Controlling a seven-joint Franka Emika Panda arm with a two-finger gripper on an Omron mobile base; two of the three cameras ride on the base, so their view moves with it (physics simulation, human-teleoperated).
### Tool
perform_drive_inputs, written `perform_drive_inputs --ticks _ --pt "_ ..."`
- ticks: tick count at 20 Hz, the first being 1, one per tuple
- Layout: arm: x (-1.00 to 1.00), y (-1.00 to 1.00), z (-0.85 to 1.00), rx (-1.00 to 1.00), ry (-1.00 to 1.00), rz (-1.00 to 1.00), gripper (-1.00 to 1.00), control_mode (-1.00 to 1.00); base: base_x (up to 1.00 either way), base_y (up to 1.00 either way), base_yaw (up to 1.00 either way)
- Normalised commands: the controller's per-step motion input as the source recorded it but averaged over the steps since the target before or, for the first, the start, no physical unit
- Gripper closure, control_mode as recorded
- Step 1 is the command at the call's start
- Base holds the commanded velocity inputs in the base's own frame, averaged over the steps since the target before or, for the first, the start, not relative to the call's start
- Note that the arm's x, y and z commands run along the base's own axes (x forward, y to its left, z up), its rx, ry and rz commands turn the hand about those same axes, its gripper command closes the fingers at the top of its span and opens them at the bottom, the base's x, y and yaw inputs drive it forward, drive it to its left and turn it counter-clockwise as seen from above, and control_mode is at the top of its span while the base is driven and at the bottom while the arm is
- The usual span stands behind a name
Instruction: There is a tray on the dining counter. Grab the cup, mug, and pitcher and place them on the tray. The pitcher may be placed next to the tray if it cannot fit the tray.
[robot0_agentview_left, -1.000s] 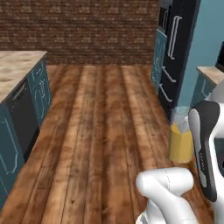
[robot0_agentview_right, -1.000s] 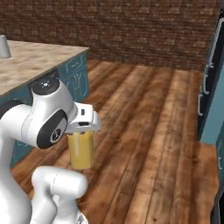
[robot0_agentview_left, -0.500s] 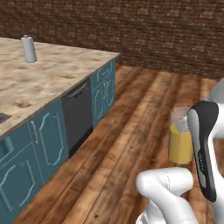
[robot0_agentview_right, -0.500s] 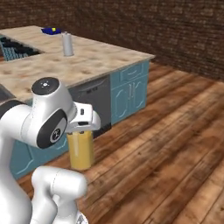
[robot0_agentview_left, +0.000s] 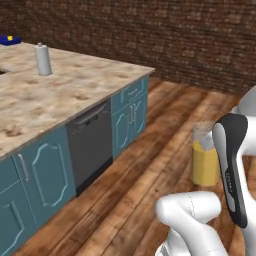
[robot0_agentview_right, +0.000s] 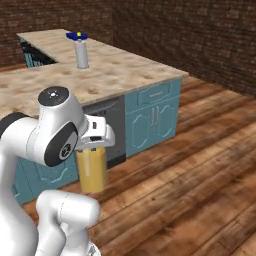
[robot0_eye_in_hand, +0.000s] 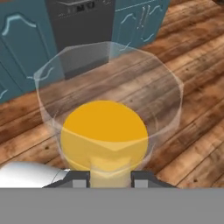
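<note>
My gripper (robot0_eye_in_hand: 110, 177) is shut on the pitcher (robot0_eye_in_hand: 105, 127), a clear glass vessel with orange-yellow liquid, and holds it upright above the wooden floor. The pitcher (robot0_agentview_left: 205, 160) hangs beside my forearm in the left base view and under my hand (robot0_agentview_right: 95, 137) as the pitcher (robot0_agentview_right: 91, 170) in the right base view. The dining counter (robot0_agentview_left: 65, 95) with its beige marbled top stretches to the left. Far back on it lies the blue tray (robot0_agentview_left: 9, 40), also the tray (robot0_agentview_right: 77, 35), with a yellow speck too small to name. The mug is out of view.
A grey canister (robot0_agentview_left: 44, 59) stands on the counter (robot0_agentview_right: 125, 75), in front of the tray. Below the top are a black dishwasher (robot0_agentview_left: 90, 145) and teal cabinet doors (robot0_agentview_left: 130, 120). Wooden floor (robot0_agentview_right: 200, 165) lies open to the right, with a brick wall (robot0_agentview_left: 165, 40) behind.
The whole picture has shifted, so the base has moved: the counter now fills the left side and the tray has come into sight. The pitcher stays in my gripper.
</note>
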Motion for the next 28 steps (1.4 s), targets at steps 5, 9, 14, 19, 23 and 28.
perform_drive_inputs --ticks 5,9,14,19,23,28 --pt "0.00 0.00 0.00 0.00 0.00 0.00 1.00 1.00 1.00 -1.00 0.32" --pt "0.00 0.00 0.00 0.00 0.00 0.00 1.00 1.00 0.86 -1.00 0.32" --pt "0.00 0.00 0.00 0.00 0.00 0.00 1.00 1.00 0.80 -0.99 0.30" --pt "0.00 0.00 0.00 0.00 0.00 0.00 1.00 1.00 0.77 -0.98 0.30" --pt "0.00 0.00 0.00 0.00 0.00 0.00 1.00 1.00 0.92 -0.79 0.26" --pt "0.00 0.00 0.00 0.00 0.00 0.00 1.00 1.00 0.65 -0.77 0.25"
